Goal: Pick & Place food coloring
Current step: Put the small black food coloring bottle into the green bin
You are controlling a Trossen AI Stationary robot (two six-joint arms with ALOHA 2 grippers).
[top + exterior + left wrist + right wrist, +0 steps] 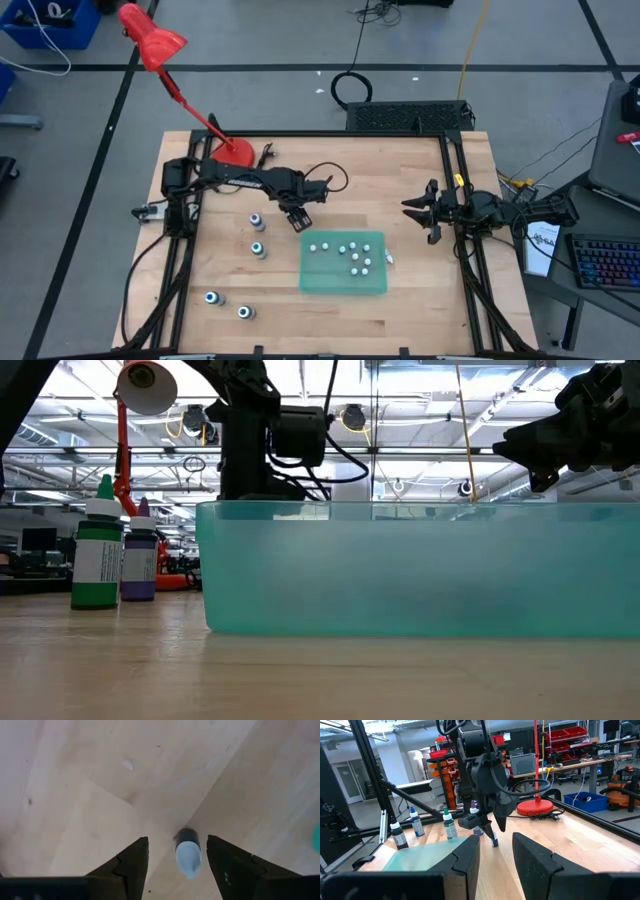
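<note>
Several tiny whitish food coloring bottles (353, 256) lie in a teal tray (320, 280). Slightly bigger bottles with coloured tops stand upright on the table to the tray's left (256, 221), (259, 249), (212, 297), (245, 312). My left gripper (297, 216) hangs open just off the tray's far left corner, fingers pointing down. One small pale-tipped bottle (188, 856) sits between its fingers with a gap on each side. The same bottle (494, 840) shows below the fingertips in the right wrist view. My right gripper (420, 212) waits open to the right of the tray.
A red desk lamp stands with its base (236, 152) on the table's far left, its cable trailing beside it. The tray wall (420, 570) fills the low view, with a green-topped bottle (97, 555) and a purple one (140, 560) to its left. Bare wood lies near the front edge.
</note>
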